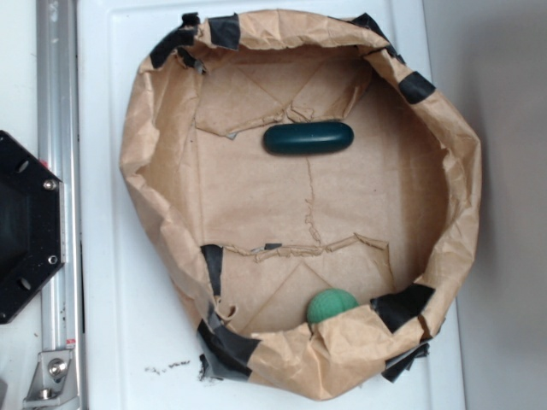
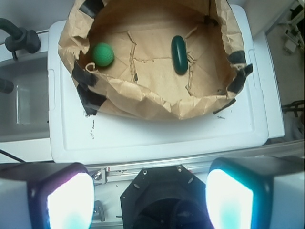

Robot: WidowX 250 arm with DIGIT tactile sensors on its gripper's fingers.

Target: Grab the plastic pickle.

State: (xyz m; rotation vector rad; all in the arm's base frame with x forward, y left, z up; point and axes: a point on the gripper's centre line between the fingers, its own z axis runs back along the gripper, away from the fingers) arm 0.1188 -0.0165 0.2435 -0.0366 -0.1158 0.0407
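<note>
The plastic pickle is a smooth dark teal capsule lying on the paper floor of a brown paper bowl. In the wrist view the plastic pickle lies lengthwise in the right half of the bowl. My gripper is open, its two glowing fingertips far apart, with nothing between them. It hovers high over the black robot base, well short of the bowl. The exterior view does not show the gripper.
A lighter green textured ball rests against the bowl's wall, and the wrist view has that ball at the bowl's left. The bowl stands on a white lid. A metal rail and the black base flank it.
</note>
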